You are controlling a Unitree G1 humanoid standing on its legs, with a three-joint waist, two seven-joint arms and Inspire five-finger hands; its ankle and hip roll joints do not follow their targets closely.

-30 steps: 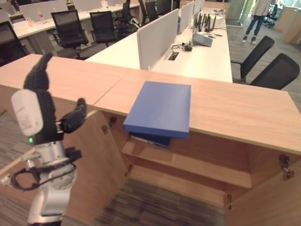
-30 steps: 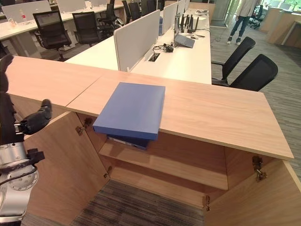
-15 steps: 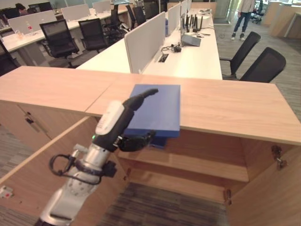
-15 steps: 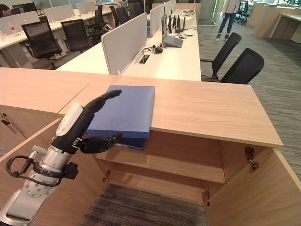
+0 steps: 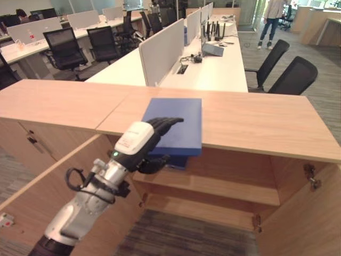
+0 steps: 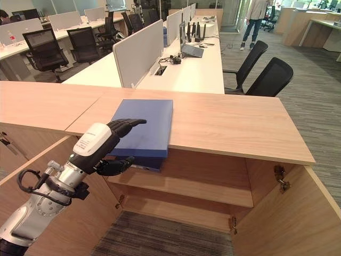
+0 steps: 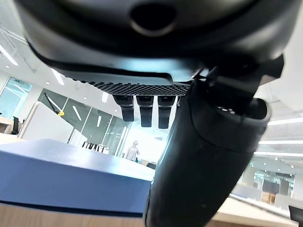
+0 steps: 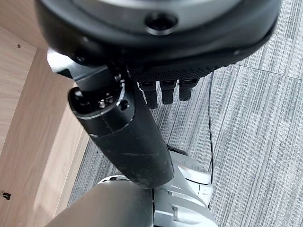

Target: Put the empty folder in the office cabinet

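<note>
A flat blue folder (image 5: pixel 181 117) lies on the wooden cabinet top (image 5: pixel 256 122), its near end hanging over the front edge. My left hand (image 5: pixel 136 144) reaches over that overhanging end. Its straight fingers (image 6: pixel 128 125) stretch above the folder's top and its thumb (image 5: pixel 154 162) sits under the edge. In the left wrist view a gap shows between the fingers (image 7: pixel 144 111) and the folder (image 7: pixel 71 175). Below, the cabinet stands open with a bare shelf (image 5: pixel 213 186). My right hand (image 8: pixel 123 132) hangs open over the carpet.
A darker blue item (image 5: pixel 178 160) sits just under the overhang. The cabinet's left door (image 5: pixel 48 186) swings out beside my arm, and the right door (image 5: pixel 309 224) is open too. Desks, black office chairs (image 5: pixel 290 74) and a standing person (image 5: pixel 272 21) are beyond.
My left hand came down from an upright raised pose and moved forward to the folder's near end, fingers over it and thumb below. The camera also shifted.
</note>
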